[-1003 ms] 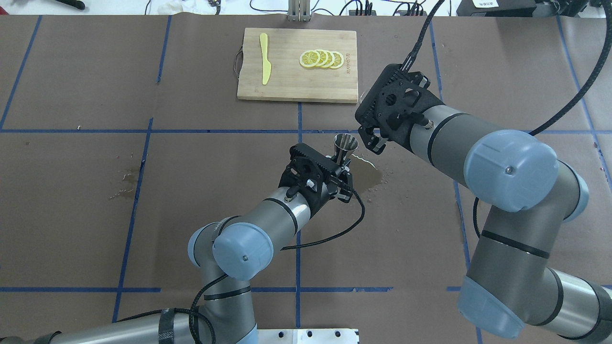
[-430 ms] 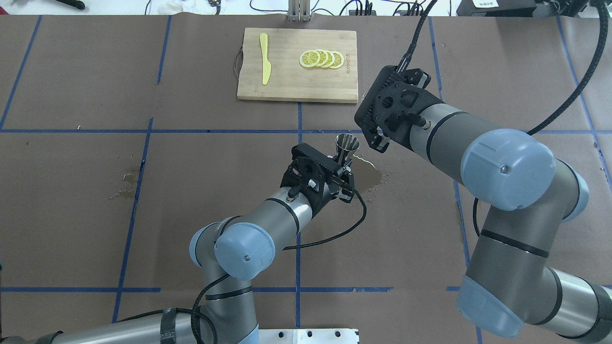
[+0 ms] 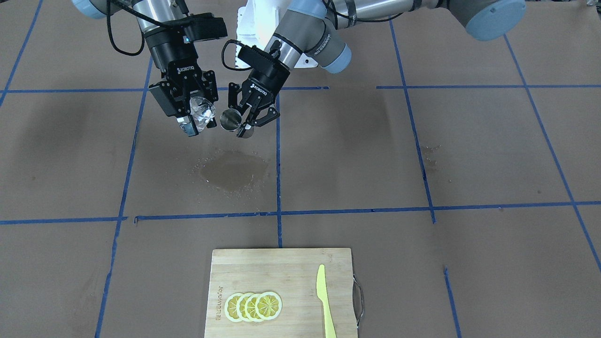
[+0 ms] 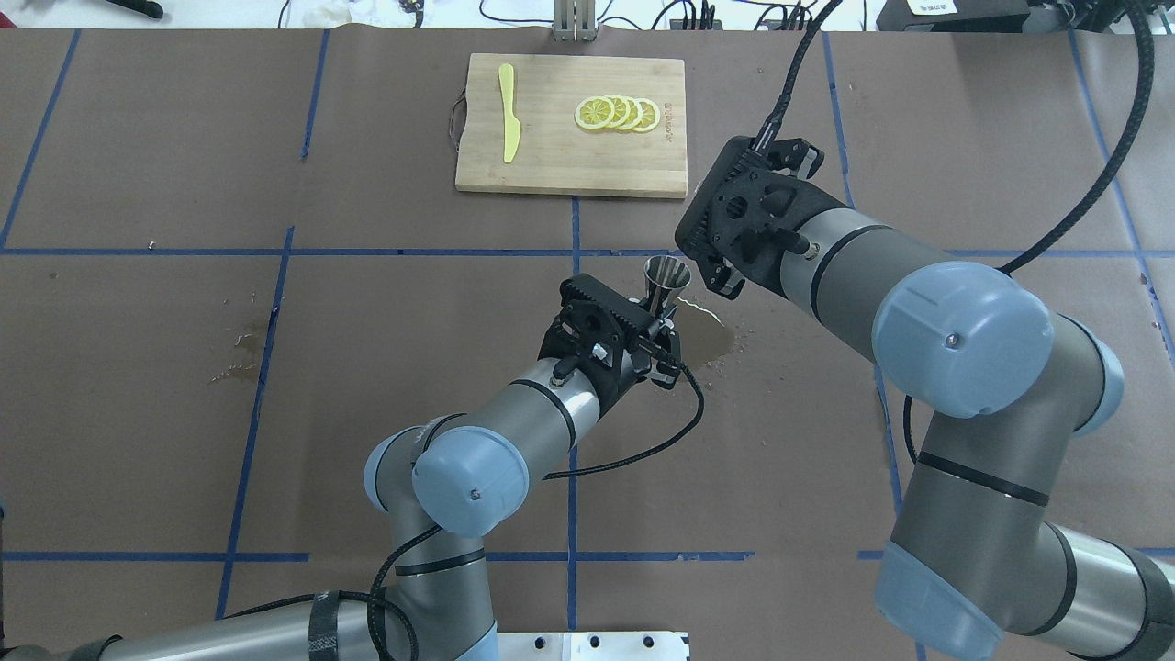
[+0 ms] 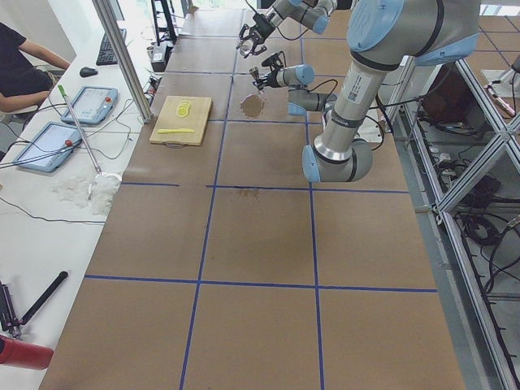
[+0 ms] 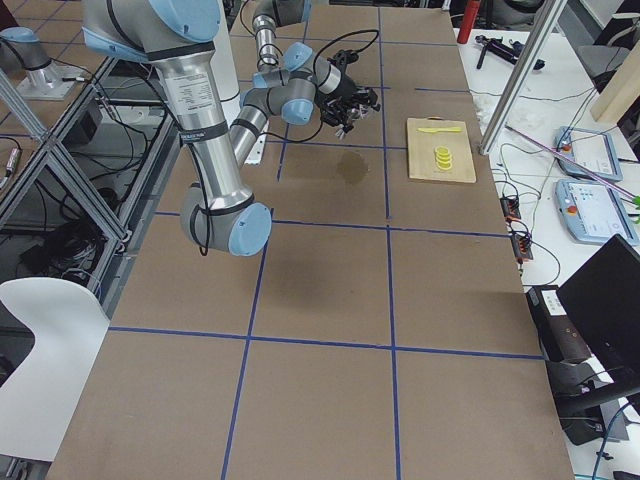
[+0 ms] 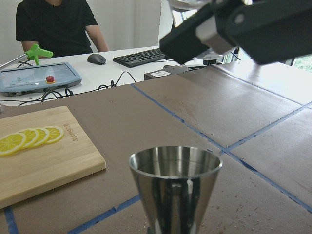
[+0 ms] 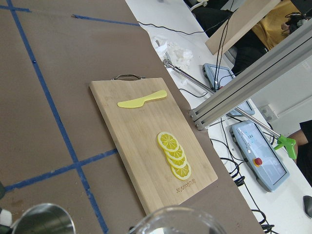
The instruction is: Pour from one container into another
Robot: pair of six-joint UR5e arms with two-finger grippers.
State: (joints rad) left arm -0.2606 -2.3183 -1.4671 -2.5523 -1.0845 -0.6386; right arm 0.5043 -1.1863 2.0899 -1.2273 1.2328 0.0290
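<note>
A: Where's the jigger [image 3: 229, 120]?
B: It's clenched at the waist in the left tool [image 3: 247, 124], mouth up, held off the counter [image 3: 422, 141].
A: And the cup [image 3: 203, 112]?
B: The right tool [image 3: 191, 118] grasps it. In the front view it sits just beside the jigger at 9 o'clock, not touching. A wet patch [image 3: 232, 169] lies at the jigger's 6 o'clock, with the board [image 3: 291, 267] beyond.

This is a robotics lab. A long table wrapped in brown paper and gridded with blue tape [image 5: 260, 236] is flanked by silver aluminium frame posts [image 5: 123, 58], and two grey industrial arms with pale blue joint caps [image 4: 955, 340] reach over it. Alongside, a white desk [image 5: 41, 244] holds grey touchscreen pendants with red stop buttons [image 7: 29, 78] and a black keyboard [image 7: 141, 57]. A person in a black shirt [image 7: 56, 24] sits there.
</note>
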